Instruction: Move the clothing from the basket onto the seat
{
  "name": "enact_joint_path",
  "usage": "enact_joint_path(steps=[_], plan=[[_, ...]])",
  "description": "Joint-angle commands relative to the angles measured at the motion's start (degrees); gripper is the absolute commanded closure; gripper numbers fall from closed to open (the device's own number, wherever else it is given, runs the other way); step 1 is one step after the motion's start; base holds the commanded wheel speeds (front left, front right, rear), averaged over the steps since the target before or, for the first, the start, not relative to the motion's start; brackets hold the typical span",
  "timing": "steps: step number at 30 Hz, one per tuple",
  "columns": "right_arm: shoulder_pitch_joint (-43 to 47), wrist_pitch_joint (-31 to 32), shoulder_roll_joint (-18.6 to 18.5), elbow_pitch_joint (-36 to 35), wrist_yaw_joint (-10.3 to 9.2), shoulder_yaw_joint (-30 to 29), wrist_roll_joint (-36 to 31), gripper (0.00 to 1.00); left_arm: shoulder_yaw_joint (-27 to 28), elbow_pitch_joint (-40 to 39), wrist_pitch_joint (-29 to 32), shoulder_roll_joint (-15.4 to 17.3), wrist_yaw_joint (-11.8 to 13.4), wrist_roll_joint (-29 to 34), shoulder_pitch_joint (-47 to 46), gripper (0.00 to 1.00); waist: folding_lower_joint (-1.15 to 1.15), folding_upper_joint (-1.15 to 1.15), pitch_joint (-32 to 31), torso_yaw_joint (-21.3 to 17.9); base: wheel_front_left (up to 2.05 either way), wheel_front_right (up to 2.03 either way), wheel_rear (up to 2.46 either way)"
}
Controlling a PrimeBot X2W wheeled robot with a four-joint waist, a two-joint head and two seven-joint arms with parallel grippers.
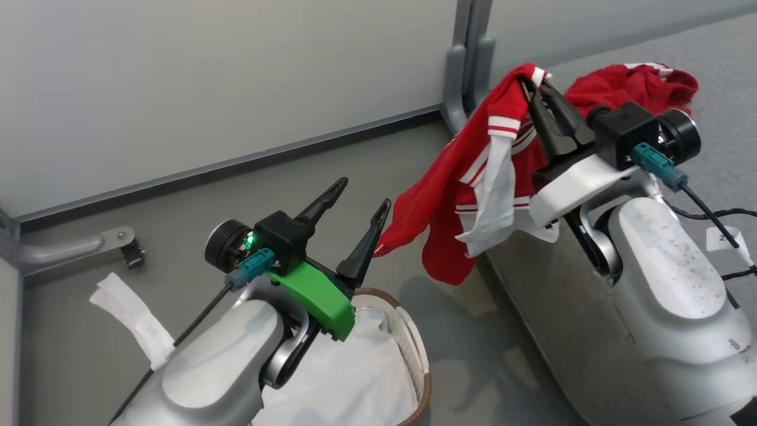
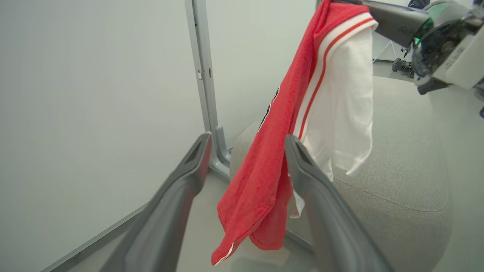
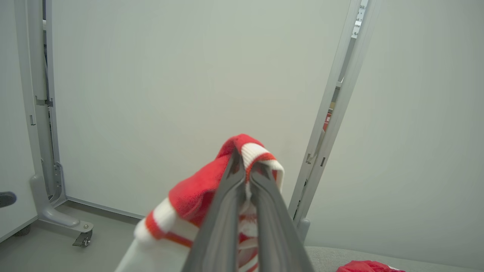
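Pale partition walls (image 1: 207,77) and grey floor (image 1: 236,195) ahead of you. One basket (image 1: 421,361) lower left, mostly hidden under left arm, white sheet (image 1: 349,378) inside. Left gripper (image 1: 365,191) above it, fingers spread, empty. Two red garments. Hanging garment (image 1: 437,201) pinched at striped trim by right gripper (image 1: 535,83), fingers pressed together; it drapes off seat (image 1: 727,71) edge over bare floor, your open room. Second garment (image 1: 639,83) crumpled on seat, partly behind right wrist. Lettering lost in folds.

Clothing (image 1: 440,201) soft matt cloth; seat (image 2: 408,170) coarse woven fabric; basket (image 1: 411,346) woven, with a rope-like rim.
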Motion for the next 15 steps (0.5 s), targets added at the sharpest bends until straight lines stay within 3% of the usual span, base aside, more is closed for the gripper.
enact_joint_path(steps=[1, 9, 15], plan=[[0.8, 0.5, -0.6, -1.3, -0.07, -0.8, -0.4, 1.0, 0.0, 0.1, -0.4, -0.4, 0.3, 0.7, 0.6, 0.0, 0.0, 0.0, 3.3, -4.5, 0.0, 0.0, 0.0], [3.8, 2.4, -2.1, -7.5, -0.07, -4.4, -1.1, 1.0, -0.8, 0.9, -0.8, -2.1, -0.5, 2.6, -1.7, 0.0, 0.0, 0.0, 7.3, -10.0, 0.0, 0.0, 0.0], [6.0, 3.2, -2.4, -10.3, -0.06, -6.1, -1.3, 1.0, -1.4, 1.5, -0.8, -2.5, -0.8, 3.6, -2.8, 0.0, 0.0, 0.0, 9.5, -12.0, 0.0, 0.0, 0.0]])
